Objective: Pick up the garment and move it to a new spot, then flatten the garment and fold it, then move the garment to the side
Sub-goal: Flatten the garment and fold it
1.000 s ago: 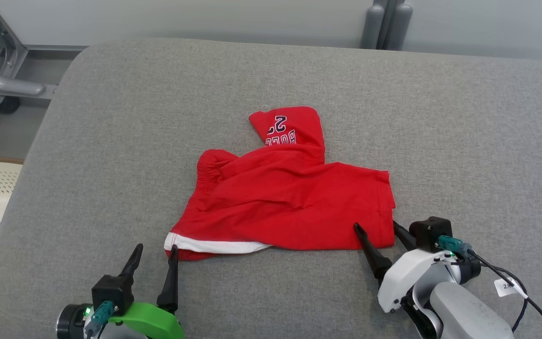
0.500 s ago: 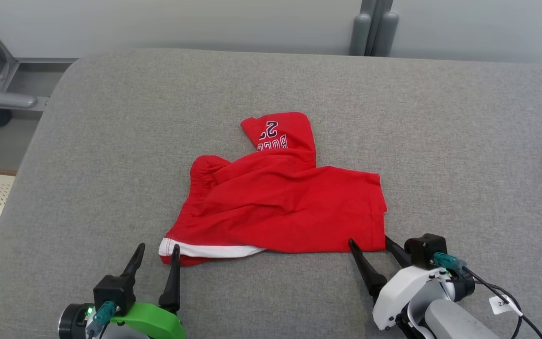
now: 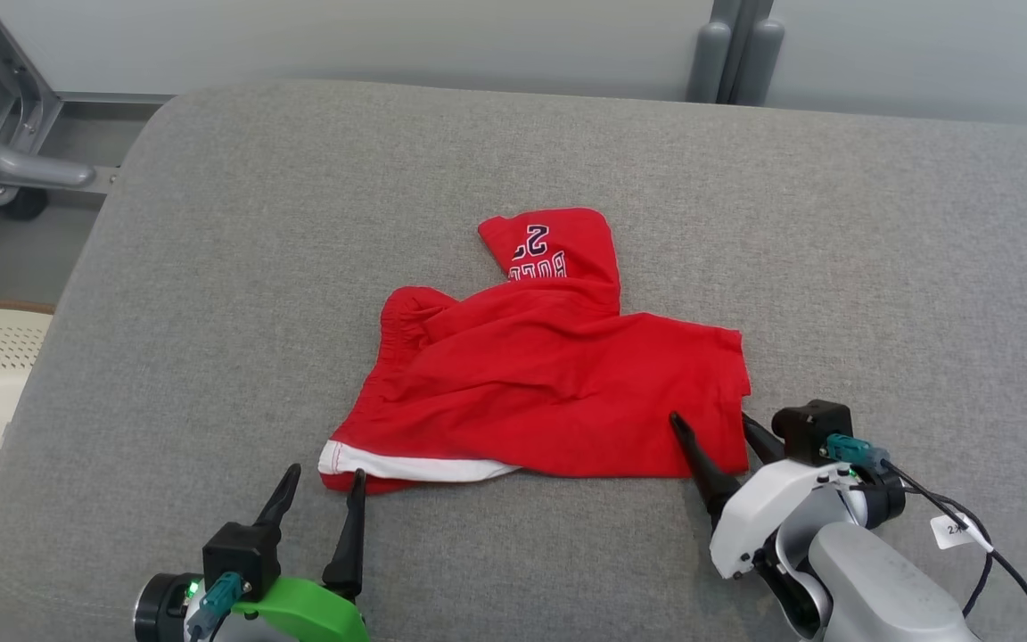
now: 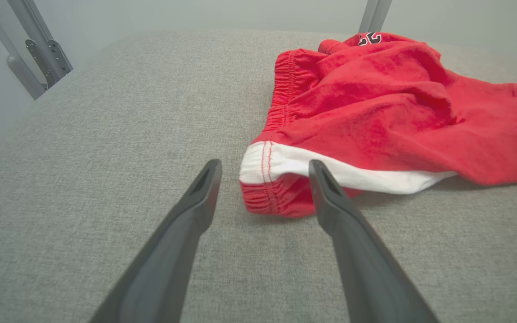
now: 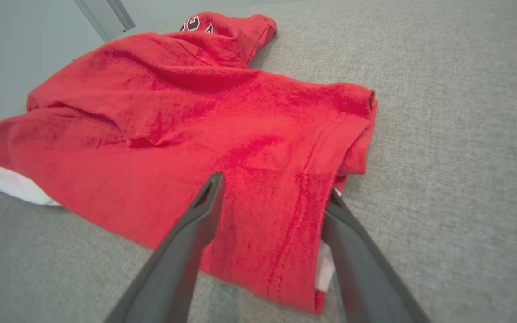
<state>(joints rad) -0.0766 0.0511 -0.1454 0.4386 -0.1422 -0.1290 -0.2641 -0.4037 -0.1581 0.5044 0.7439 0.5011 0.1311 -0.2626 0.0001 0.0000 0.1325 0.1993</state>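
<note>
Garment: The red shorts (image 3: 549,392) lie rumpled at the middle of the grey padded table (image 3: 210,267), one leg folded toward its back edge.
Left gripper: The left gripper (image 3: 326,473) has jaws spread wide and empty, tips at the white-banded corner (image 4: 330,168).
Right gripper: The right gripper (image 3: 710,419) is spread wide and straddles the near right corner. Cloth lies between its fingers, unpinched.
Handling: You should expect light, limp cloth that sags and drags on the upholstery.
Hold: Take both near corners at the stitched hems, pinching every layer.
</note>
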